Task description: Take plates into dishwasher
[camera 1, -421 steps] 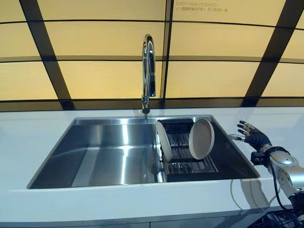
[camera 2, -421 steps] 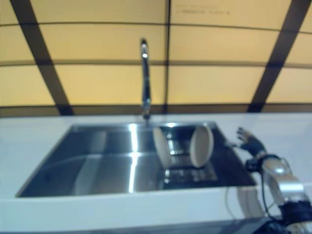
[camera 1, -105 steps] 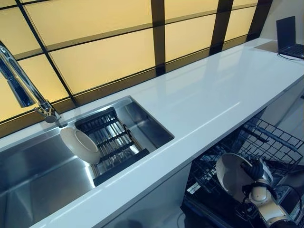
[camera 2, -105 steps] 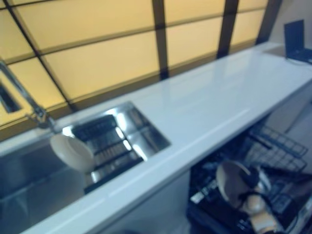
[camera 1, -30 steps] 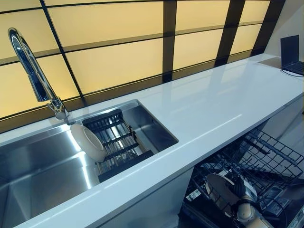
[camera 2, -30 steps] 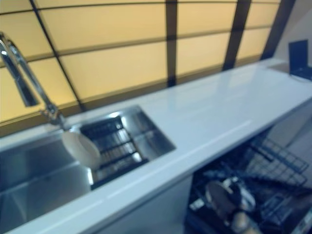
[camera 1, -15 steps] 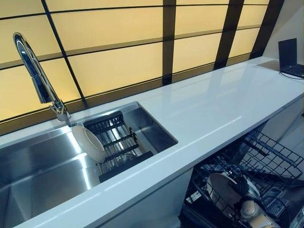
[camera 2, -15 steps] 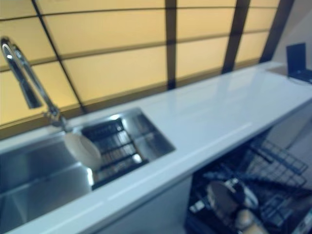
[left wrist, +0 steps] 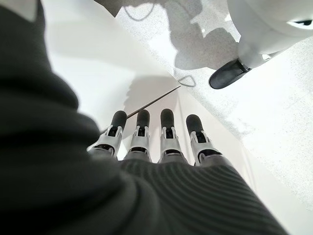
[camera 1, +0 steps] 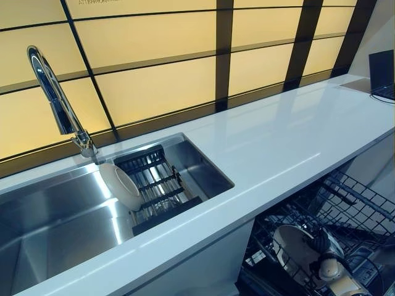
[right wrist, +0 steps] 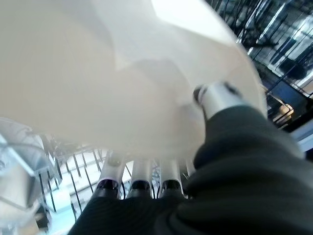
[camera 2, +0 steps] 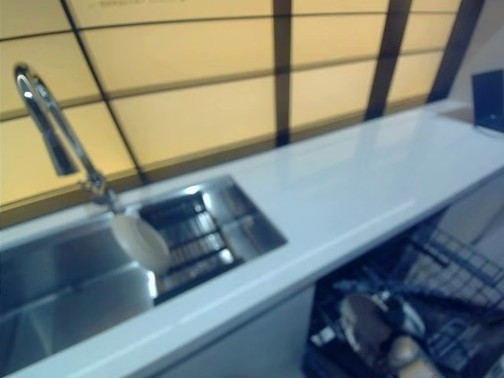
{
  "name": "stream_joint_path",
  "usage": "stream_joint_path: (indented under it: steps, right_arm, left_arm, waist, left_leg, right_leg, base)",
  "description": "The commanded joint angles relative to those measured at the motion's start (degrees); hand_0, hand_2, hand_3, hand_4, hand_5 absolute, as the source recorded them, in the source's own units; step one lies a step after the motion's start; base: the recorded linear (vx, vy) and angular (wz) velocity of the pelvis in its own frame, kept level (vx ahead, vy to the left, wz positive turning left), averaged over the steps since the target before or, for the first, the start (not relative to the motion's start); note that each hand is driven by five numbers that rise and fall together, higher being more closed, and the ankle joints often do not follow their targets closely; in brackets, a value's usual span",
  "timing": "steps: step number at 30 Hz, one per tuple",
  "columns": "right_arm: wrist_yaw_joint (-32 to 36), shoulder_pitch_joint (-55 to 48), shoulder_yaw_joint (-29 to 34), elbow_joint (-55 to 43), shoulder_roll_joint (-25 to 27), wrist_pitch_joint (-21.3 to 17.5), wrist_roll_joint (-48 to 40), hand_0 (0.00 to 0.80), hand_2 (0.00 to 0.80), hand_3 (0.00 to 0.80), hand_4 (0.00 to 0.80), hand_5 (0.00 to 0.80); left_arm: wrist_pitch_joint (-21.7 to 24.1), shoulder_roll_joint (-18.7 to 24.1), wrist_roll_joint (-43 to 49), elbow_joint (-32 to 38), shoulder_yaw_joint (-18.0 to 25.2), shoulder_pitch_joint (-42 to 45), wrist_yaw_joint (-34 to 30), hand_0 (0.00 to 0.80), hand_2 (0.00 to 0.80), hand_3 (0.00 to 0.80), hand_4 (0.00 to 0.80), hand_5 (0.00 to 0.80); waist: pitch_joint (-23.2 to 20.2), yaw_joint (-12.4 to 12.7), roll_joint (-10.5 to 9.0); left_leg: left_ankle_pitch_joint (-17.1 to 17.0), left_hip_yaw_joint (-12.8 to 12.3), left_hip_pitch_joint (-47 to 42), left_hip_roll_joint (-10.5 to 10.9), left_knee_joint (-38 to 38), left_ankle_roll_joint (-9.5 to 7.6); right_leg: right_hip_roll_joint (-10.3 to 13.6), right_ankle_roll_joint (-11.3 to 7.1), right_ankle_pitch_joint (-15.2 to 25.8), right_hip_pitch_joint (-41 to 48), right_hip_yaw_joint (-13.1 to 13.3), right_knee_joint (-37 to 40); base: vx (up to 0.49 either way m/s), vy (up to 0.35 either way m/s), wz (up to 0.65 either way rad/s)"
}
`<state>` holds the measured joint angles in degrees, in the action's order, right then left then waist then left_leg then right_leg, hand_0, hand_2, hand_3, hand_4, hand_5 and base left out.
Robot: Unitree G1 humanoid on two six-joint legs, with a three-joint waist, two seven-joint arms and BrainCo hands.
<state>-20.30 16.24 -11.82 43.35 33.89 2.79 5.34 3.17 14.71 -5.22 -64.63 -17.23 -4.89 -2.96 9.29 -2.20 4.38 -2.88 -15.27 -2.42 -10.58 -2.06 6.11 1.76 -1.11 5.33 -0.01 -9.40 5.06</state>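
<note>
One cream plate (camera 1: 120, 185) stands on edge in the black rack (camera 1: 162, 194) inside the steel sink (camera 1: 55, 216). A second cream plate (camera 1: 294, 248) is down in the open dishwasher's wire rack (camera 1: 355, 206), tilted on edge, with my right hand (camera 1: 321, 242) shut on it. The right wrist view shows this plate (right wrist: 98, 73) close up, my thumb (right wrist: 217, 95) pressed on its face and my fingers (right wrist: 139, 177) behind it, wire tines below. My left hand (left wrist: 167, 139) hangs with straight fingers beside a white cabinet panel.
A tall chrome faucet (camera 1: 52, 92) rises behind the sink. The white countertop (camera 1: 278, 135) runs to the right, with a laptop (camera 1: 384, 73) at its far end. The dishwasher rack holds other items near the plate.
The camera has swung a lot to the right, so the sink and faucet sit further left. My right hand has come down from beside the sink and holds the plate low in the dishwasher rack.
</note>
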Motion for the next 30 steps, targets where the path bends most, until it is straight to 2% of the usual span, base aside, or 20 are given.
stream_joint_path:
  steps: [1,6,22,27,28,30]
  right_arm:
    - [-0.1,4.2,-0.2,-0.8,-1.2,-1.4,0.8,0.000,0.000,0.000,0.000,0.000]
    - [-0.1,2.7,0.2,-4.9,-0.2,0.2,2.9,0.000,0.000,0.000,0.000,0.000]
    - [0.8,-0.7,3.7,-10.4,3.6,0.6,6.6,0.000,0.000,0.000,0.000,0.000]
    - [2.7,-2.1,6.2,-13.5,4.8,3.5,5.9,0.000,0.000,0.000,0.000,0.000]
    - [4.0,-3.4,8.0,-15.3,5.3,5.4,4.4,0.000,0.000,0.000,0.000,0.000]
    - [4.9,-5.1,9.9,-16.8,5.6,6.7,3.2,0.000,0.000,0.000,0.000,0.000]
  left_arm:
    - [0.8,2.4,2.0,-1.9,-1.6,-2.6,-0.7,0.000,0.000,0.000,0.000,0.000]
    - [0.6,2.5,2.0,-1.7,-1.0,-2.1,-0.4,0.000,0.000,0.000,0.000,0.000]
    - [0.8,2.8,2.1,-1.4,0.3,-1.2,-0.6,0.000,0.000,0.000,0.000,0.000]
    - [1.0,2.9,1.8,-1.6,1.6,-0.4,-0.6,0.000,0.000,0.000,0.000,0.000]
    - [1.0,3.0,1.6,-1.5,2.2,-0.1,-0.5,0.000,0.000,0.000,0.000,0.000]
    - [0.8,3.1,1.5,-1.4,2.7,0.3,-0.5,0.000,0.000,0.000,0.000,0.000]
  waist:
    - [0.0,0.3,-3.66]
    - [0.0,-0.3,-4.04]
    - [-0.4,-1.1,-5.04]
    - [-0.3,-1.6,-5.27]
    - [-0.2,-2.0,-5.44]
    - [0.0,-2.3,-5.64]
  left_leg:
    - [-6.2,1.0,5.8,0.8,-1.9,0.32]
    - [-6.2,0.6,5.7,0.7,-2.0,0.31]
    - [-5.9,-0.3,5.0,0.3,-2.2,0.30]
    - [-5.9,-0.5,4.8,0.3,-2.2,0.34]
    - [-6.0,-0.6,4.9,0.3,-2.3,0.34]
    - [-5.9,-0.8,4.9,0.3,-2.4,0.30]
  right_leg:
    - [0.2,0.01,-4.1,2.2,-0.9,-1.8]
    - [0.1,-0.02,-4.1,2.2,-0.5,-1.9]
    - [-0.3,-0.21,-3.8,2.9,0.4,-0.9]
    - [-0.4,-0.26,-3.6,3.0,0.8,-0.8]
    - [-0.5,-0.23,-3.6,3.0,1.1,-0.8]
    - [-0.6,-0.23,-3.7,2.8,1.4,-1.0]
  base:
    - [0.000,0.000,0.00]
    - [0.000,0.000,0.00]
    - [0.000,0.000,0.00]
    - [0.000,0.000,0.00]
    - [0.000,0.000,0.00]
    - [-0.003,0.017,-0.01]
